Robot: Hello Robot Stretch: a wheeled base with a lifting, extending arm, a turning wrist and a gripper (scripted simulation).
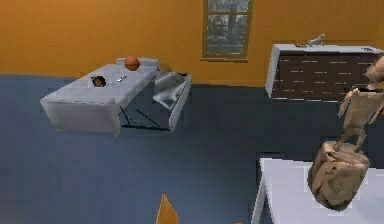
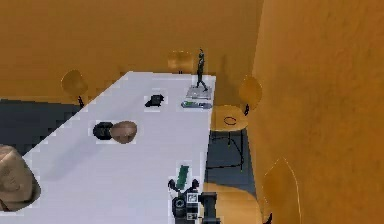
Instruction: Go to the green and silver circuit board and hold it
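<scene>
On the long white table [image 2: 110, 165] in the arm side view, a small green and dark piece [image 2: 181, 177] lies near the near right edge. Just below it is my gripper [image 2: 183, 193], with its dark body and white marker squares at the bottom edge. With that piece right at the fingers, I cannot tell whether the gripper holds anything. Farther along the table's right edge lies a flat silver and green slab [image 2: 197, 101], with a thin dark statuette [image 2: 201, 66] behind it.
The table also carries a dark bowl [image 2: 103, 130], a brown round thing [image 2: 125, 132], a small black object [image 2: 154, 101] and a brown carved figure on a rock-like base. Wooden chairs [image 2: 240, 100] ring the table close to the orange wall. A grey sofa [image 1: 105, 95] and a dresser [image 1: 320, 72] stand across the blue floor.
</scene>
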